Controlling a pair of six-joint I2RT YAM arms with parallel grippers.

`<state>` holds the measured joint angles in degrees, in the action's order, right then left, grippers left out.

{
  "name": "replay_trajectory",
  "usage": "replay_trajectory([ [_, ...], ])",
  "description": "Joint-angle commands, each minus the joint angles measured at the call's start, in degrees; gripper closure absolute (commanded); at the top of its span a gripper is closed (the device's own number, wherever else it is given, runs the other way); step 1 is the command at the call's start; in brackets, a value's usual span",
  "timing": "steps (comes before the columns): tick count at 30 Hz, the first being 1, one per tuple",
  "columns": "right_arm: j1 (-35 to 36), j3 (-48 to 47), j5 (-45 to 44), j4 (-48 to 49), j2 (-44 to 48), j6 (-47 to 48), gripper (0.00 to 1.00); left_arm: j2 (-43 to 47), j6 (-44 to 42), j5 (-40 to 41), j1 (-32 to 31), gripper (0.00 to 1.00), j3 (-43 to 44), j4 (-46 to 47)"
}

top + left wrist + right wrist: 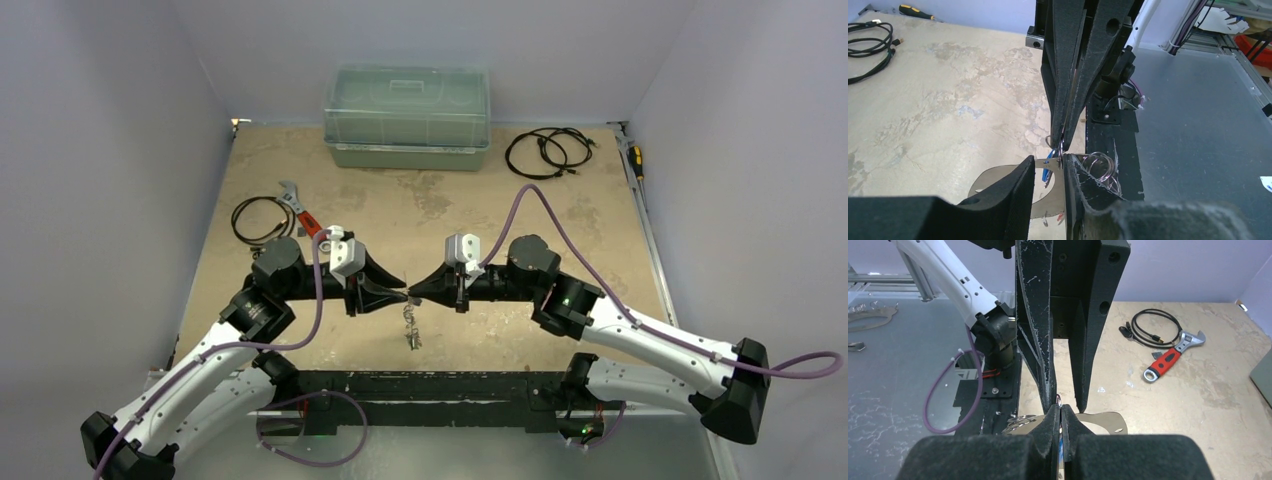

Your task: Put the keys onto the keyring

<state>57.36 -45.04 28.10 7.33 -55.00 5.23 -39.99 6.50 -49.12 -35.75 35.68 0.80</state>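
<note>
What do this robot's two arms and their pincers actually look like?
Both match: white tube-like links joined by chunky black joints. The left arm and right arm each trail a purple cable and carry a small white block at the wrist. Each ends in a black pincer, the left pincer and right pincer, with two long tapering fingers, scuffed pale.

A translucent green plastic lidded box sits at the far edge of the worn beige tabletop. To its right lie a black cable coil and a yellow-handled screwdriver. At left, a red-handled adjustable wrench lies just beside a second black cable coil.
</note>
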Motion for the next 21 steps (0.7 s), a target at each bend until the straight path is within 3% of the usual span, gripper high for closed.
replay_trajectory([
  [1,0.20,-3.04,1.27,3.49,-0.04,0.39,1.00,-0.41,0.98,-1.36,-0.20,0.76,-0.05,2.54],
  [8,0.20,-3.57,3.28,2.95,-0.88,0.48,1.00,0.57,0.36,-0.52,-0.18,0.99,-0.45,3.05],
  [14,0.20,-4.02,4.63,3.08,-1.22,0.06,1.00,3.16,-3.18,2.67,-0.20,1.00,0.06,0.66],
  [15,0.20,-4.21,4.43,3.04,-1.20,0.04,0.93,3.67,-3.80,3.08,-0.20,1.00,0.27,0.21],
  [17,0.20,-3.93,4.25,4.00,-0.54,-0.43,0.63,5.15,-4.53,3.57,-0.20,1.00,0.43,0.08],
  [18,0.20,-3.38,3.95,5.25,0.24,-1.37,0.53,5.57,-4.63,3.63,-0.20,1.00,0.36,0.27],
  [21,0.12,-1.22,0.50,8.52,3.63,-3.15,0.41,7.53,-4.40,3.62,-0.20,1.00,0.07,1.13],
])
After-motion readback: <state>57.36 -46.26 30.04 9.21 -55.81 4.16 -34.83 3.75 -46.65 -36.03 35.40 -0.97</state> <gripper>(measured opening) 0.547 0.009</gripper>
